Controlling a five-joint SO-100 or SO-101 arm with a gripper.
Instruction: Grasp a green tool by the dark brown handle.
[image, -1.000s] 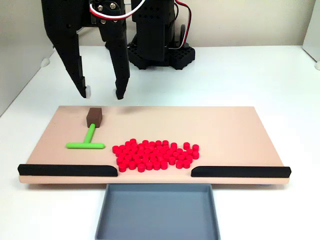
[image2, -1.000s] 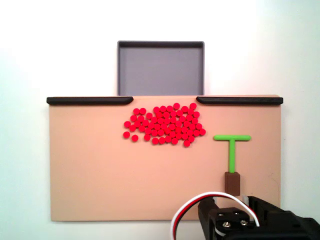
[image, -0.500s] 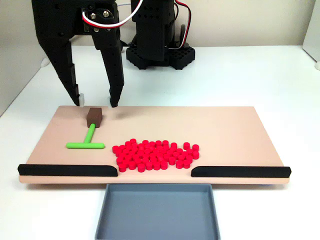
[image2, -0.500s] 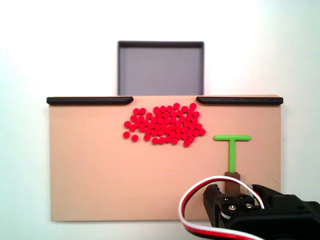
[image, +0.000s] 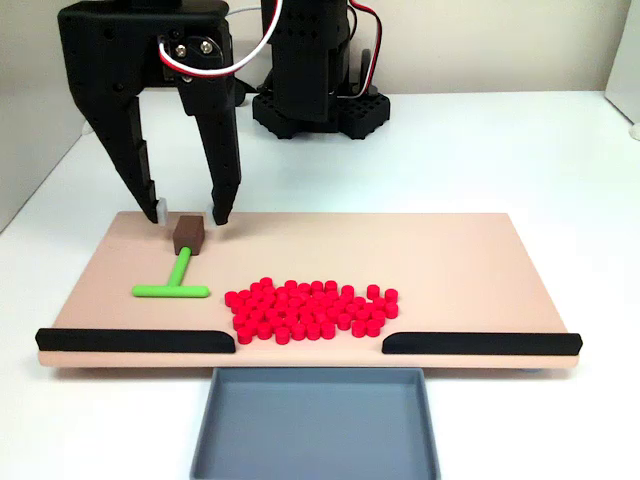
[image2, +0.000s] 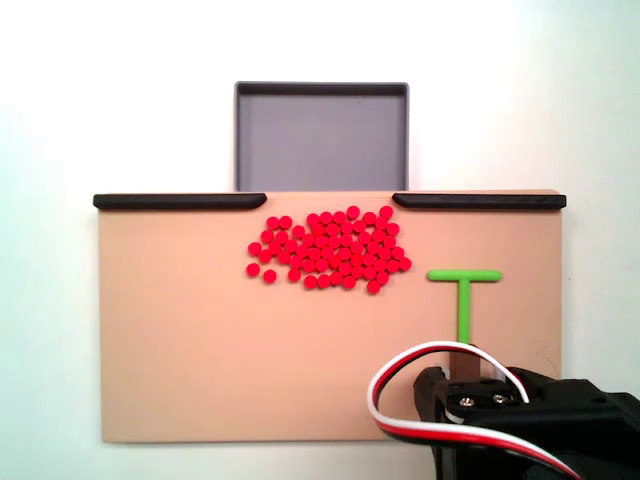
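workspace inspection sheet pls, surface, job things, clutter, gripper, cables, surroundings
surface: tan board on a white table, two black strips along one edge
job's things: green tool lying flat, brown handle between the fingertips
clutter: pile of red cylinders mid-board
gripper: gripper open, straddling the handle
cables: red and white wires looped over the gripper body
surroundings: empty grey tray beside the board

One fixed view faces the board (image: 450, 260) frontally, the other looks straight down.
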